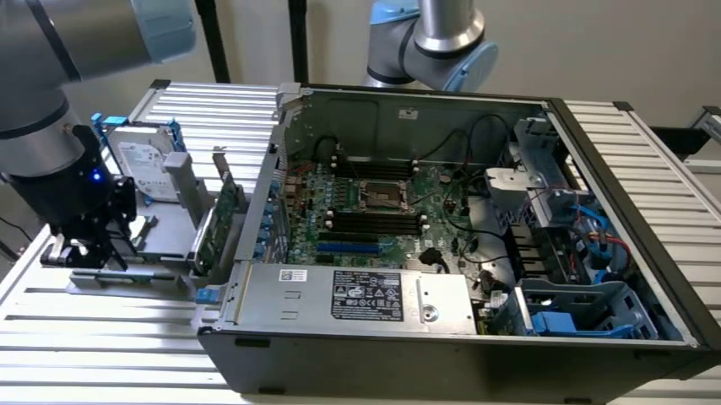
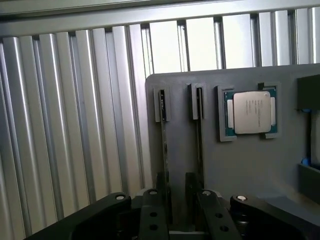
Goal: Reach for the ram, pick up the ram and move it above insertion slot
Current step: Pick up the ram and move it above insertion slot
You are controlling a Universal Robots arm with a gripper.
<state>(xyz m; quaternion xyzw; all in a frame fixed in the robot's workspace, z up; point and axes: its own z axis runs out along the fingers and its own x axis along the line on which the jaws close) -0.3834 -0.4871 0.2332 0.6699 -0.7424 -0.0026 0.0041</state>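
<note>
Low over the grey tray (image 2: 240, 165), spread hand (image 2: 179, 182) near edge-on ram (image 2: 164, 140).

Arm (image 1: 40, 118) comes down on the exterior view's left, near side. Wrist (image 1: 67, 190) points straight down, with a blue light (image 1: 100, 176) lit on its housing. Gripper (image 1: 96, 253) hangs low and upright. A grey, blue-capped joint (image 1: 440, 38) sits far back, centre. Wrist view: two black fingers (image 2: 152, 215) are parallel and set apart, with a narrow gap between them.
</note>
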